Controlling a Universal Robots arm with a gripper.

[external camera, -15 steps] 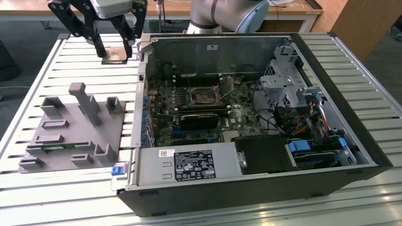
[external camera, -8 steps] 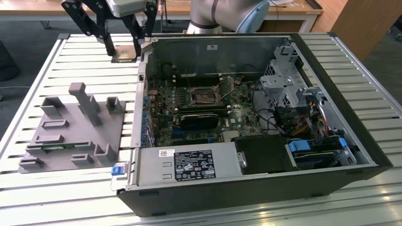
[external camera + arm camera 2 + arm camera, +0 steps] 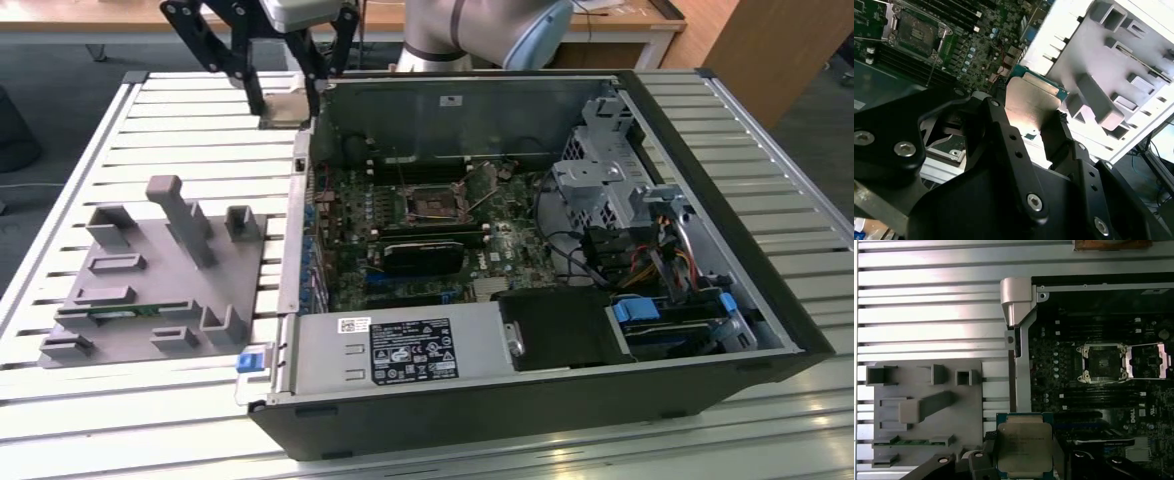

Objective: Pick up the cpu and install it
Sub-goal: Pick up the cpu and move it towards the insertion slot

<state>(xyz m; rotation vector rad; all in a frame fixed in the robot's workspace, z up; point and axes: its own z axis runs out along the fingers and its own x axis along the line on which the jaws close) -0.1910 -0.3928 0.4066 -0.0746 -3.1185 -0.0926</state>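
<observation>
Exterior view: tool (image 3: 287, 102) closed on the cpu (image 3: 283, 112), chip clamped between its fingers, ten o'clock from the motherboard socket (image 3: 434, 205).

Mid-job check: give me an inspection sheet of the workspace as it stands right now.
Surface: slatted metal table carrying an open computer case.
Job's things: cpu held in the air near the case's corner, not in the socket; the socket's frame is flipped open with no chip in it.
Clutter: grey fixture tray on the table at the exterior view's left, with a green memory stick in one of its slots.
Gripper: gripper shut on the cpu.
Cables: coloured wire bundle inside the case, toward the exterior view's right.
Surroundings: wooden furniture behind the table.
</observation>
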